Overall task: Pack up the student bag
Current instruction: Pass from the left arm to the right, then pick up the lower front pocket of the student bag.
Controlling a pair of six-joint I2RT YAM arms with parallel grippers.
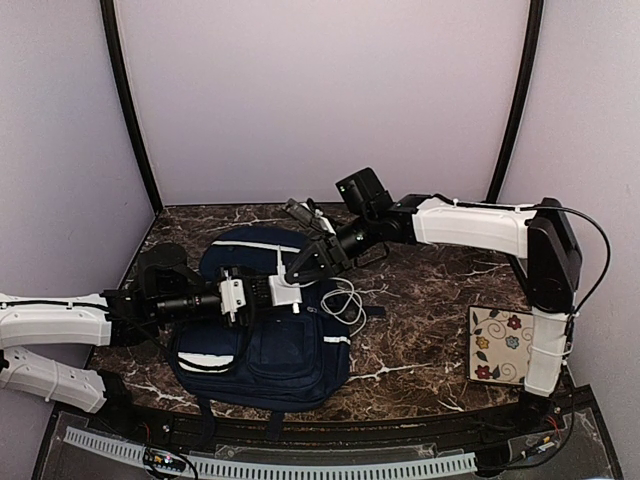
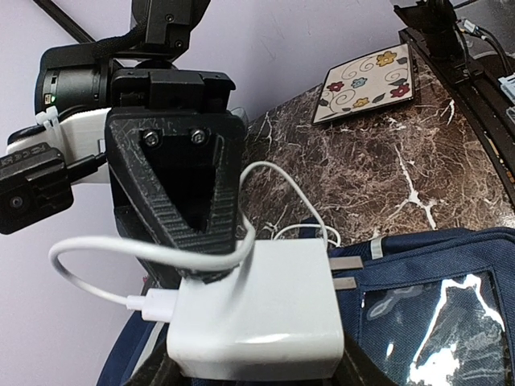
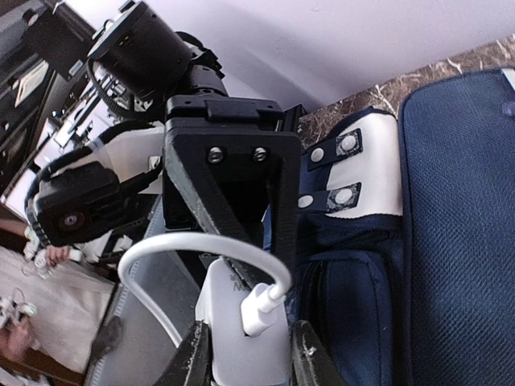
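**Markings.** The white power adapter (image 2: 257, 310) carries faint grey print on one face, too small to read. A white cable (image 1: 347, 300) plugs into its end.

**Clearances.** The student bag (image 1: 270, 350) lies flat at centre-left on the marble table (image 1: 430, 330), with its lower end near the front edge. The cable's loose loops rest on the table against the bag's right side. Bare marble separates the bag from a floral-patterned tile (image 1: 498, 345), which lies at the right, just beside the right arm's base. Walls enclose the table at left, rear and right.

**Arm pose.** The left arm reaches in low from the left edge, almost level, over the bag's upper half. The right arm rises from its base, bends high at the elbow, and slopes down leftward. The two grippers meet tip to tip above the bag.

**End effectors.** The left gripper (image 1: 283, 291) clamps the adapter. The right gripper (image 3: 251, 358) has both fingers pressed against opposite sides of the same adapter.
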